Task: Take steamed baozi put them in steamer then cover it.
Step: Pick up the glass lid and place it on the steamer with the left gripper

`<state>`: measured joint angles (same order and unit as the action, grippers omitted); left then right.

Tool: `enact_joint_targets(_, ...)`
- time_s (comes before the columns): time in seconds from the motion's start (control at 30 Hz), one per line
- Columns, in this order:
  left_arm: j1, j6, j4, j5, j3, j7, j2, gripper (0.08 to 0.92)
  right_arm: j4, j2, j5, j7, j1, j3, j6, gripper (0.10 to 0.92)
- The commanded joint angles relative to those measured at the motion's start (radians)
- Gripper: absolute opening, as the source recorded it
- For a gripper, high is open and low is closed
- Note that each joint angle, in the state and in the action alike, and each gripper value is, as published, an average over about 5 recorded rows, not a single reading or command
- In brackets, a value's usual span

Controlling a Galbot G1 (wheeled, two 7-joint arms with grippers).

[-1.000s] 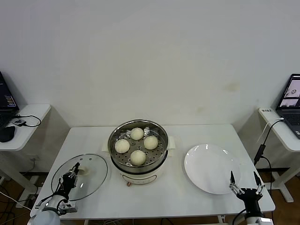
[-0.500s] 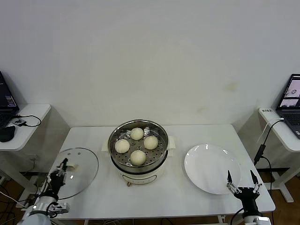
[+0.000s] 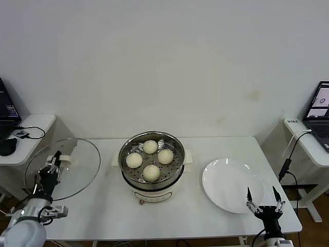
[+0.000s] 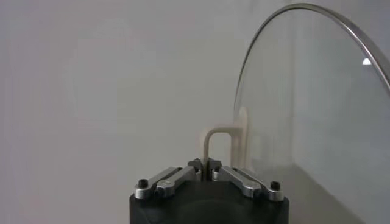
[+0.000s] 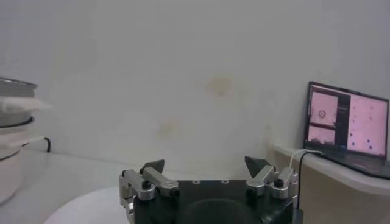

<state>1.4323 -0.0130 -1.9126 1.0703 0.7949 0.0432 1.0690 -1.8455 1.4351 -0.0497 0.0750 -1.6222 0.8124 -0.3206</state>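
Four steamed baozi sat in the uncovered steamer mid-surface. Left pincer clamped the cover by its handle, lifted at left. Right pincer spread wide near the plate.

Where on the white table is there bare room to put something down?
The white table is bare left of the shiny steel steamer pot and along its front edge. A narrower strip lies between the pot and the round white plate. The pot is crowded with four cream-white buns. The right end effector hovers at the plate's front edge.
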Motion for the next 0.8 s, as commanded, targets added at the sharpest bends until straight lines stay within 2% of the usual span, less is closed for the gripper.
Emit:
enact_joint_targets(0.03,-0.110,-0.125,-0.114,-0.086,-0.175,-0.083,-0.089,0.126,0.005,0.005,0.109,-0.025,0.009,-0.015,-0.008,0.823)
enact_joint_targets(0.2,-0.192,-0.200,-0.131,-0.120,-0.338,-0.109,-0.126,0.126,0.009,0.029,0.210,-0.068,0.028,-0.010,0.021,0.823)
enact_joint_targets(0.47,-0.287,-0.296,-0.162,-0.065,-0.551,-0.164,-0.100,0.126,0.001,0.065,0.303,-0.124,0.043,-0.046,0.064,0.823)
enact_joint_targets(0.63,-0.324,-0.349,-0.159,0.053,-0.625,-0.203,-0.027,0.126,0.005,0.075,0.362,-0.164,0.055,-0.048,0.080,0.823)
enact_joint_targets(0.8,-0.335,-0.387,-0.162,0.240,-0.654,-0.282,0.072,0.126,0.015,0.073,0.404,-0.190,0.067,-0.060,0.099,0.823)
